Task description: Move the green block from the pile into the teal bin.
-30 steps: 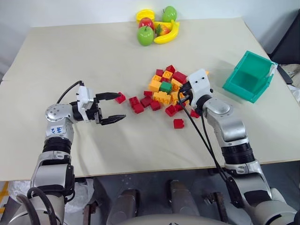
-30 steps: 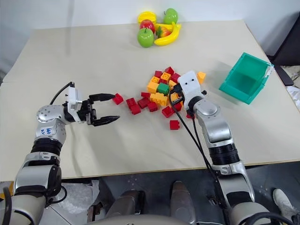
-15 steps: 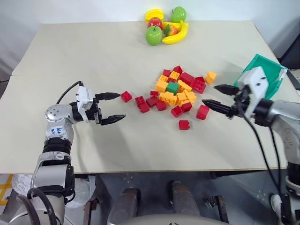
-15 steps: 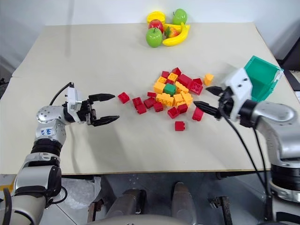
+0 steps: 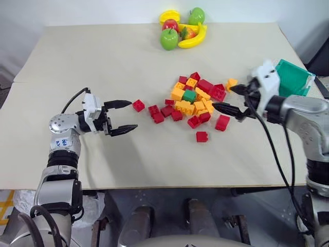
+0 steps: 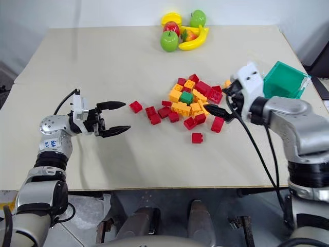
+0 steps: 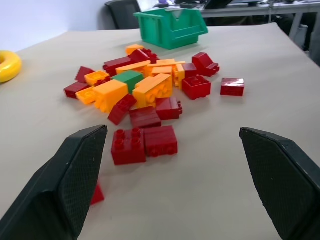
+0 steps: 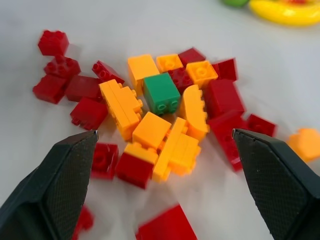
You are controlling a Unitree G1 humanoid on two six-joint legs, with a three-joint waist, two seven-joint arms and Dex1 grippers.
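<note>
Here, the green block point(image 5: 189, 95) sits on top of the pile point(image 5: 198, 100) of red and orange bricks at the middle of the table point(image 5: 103, 62). The right gripper point(image 5: 234, 99) hovers just right of the pile, fingers spread wide and empty. The teal bin point(image 5: 294, 78) stands behind it at the right edge. The left gripper point(image 5: 122, 117), also spread and empty, hangs well left of the pile.

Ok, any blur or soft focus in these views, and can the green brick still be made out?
Right wrist view: small green studded plastic brick crisp, nearest red bricks soft. Left wrist view: hand's fingers sharp, pile clear. Head views: evenly lit, short soft shadows.
</note>
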